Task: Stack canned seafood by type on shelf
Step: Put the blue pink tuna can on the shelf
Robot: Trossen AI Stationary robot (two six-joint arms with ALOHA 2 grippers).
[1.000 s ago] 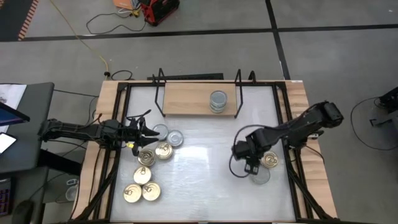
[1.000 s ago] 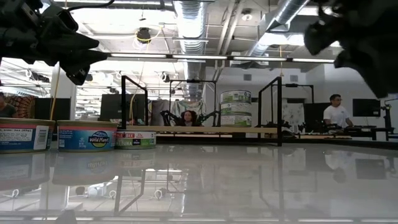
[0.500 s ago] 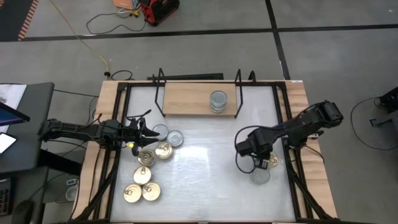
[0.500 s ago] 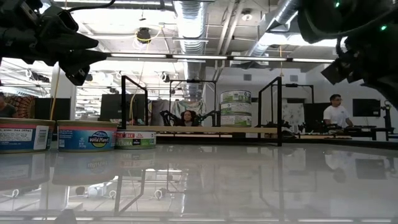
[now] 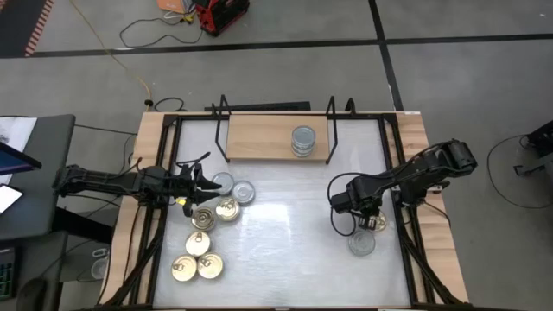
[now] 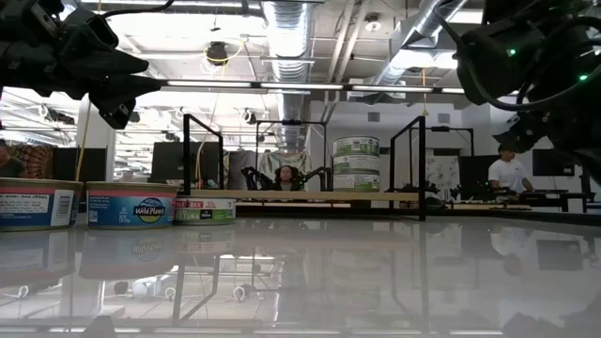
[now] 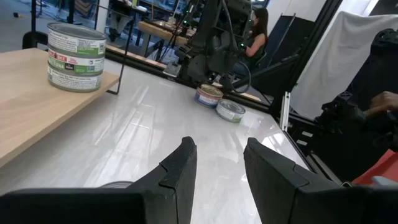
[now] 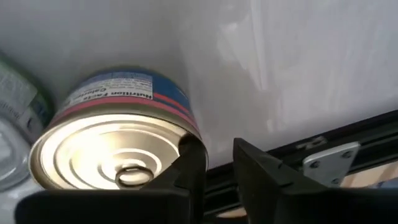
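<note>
Since a second ago, only the right arm has moved: it has slid toward the right edge of the table and now sits over the gold-lid tin there. Nothing else has changed place.

Going from left to right: the left gripper hangs above the bunch of tins by the left edge, and has not moved. Its fingers are a little apart with nothing between them. Under it lie two silver-lid tins and, closer to the front left corner, five gold-lid tins. None of these are on the shelf yet.

In the middle, at the back edge, stands the shelf. One small stack of silver-lid tins is on it, near its right end. It looks like three tins.

By the right edge, the right gripper has its two fingers close together beside the rim of the gold-lid tin, which rests on the table. I cannot tell if it has a grip on the tin. One more silver-lid tin lies just in front.

So the job looks only just begun: one short stack is made, and about nine tins are left to sort.
</note>
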